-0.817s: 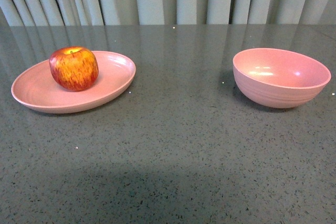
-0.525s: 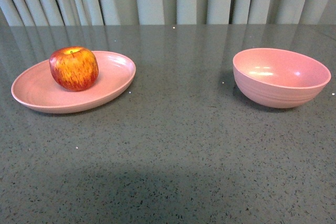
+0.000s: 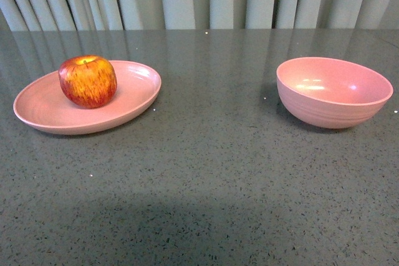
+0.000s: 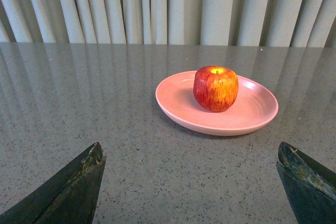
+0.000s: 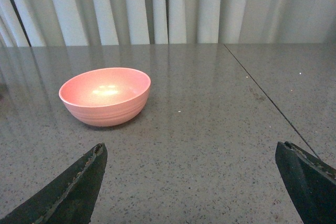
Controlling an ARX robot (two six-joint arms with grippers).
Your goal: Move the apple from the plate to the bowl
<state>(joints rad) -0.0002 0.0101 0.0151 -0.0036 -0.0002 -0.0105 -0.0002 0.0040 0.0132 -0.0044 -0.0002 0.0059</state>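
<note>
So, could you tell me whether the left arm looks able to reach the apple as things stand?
Probably yes: the left arm's jaws stand wide open, facing the apple, which sits uncovered on the plate, with only bare table between.

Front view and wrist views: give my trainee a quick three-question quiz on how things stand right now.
1. True or false: the apple sits on the plate.
2. What does the bowl hold? A) the apple B) nothing C) a spoon
3. Fill in: the left gripper is ____ (open or shut).
Key: 1 true; 2 B; 3 open.
</note>
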